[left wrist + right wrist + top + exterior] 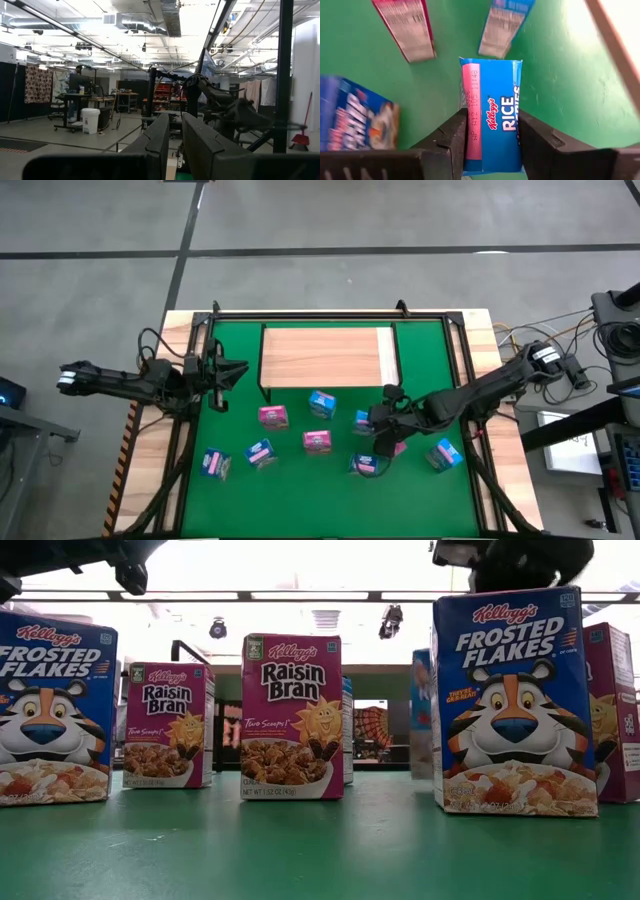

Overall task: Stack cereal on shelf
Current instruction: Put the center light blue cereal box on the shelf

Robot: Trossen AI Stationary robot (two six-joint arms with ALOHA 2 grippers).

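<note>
The right tool straddles a light blue Kellogg's Rice Krispies box above the green mat, a finger against each side of the carton. In the low view, Frosted Flakes boxes and Raisin Bran boxes stand upright. The shelf sits bare behind them. The left tool hovers at the worktop's left edge, fingers narrow and holding nothing.
</note>
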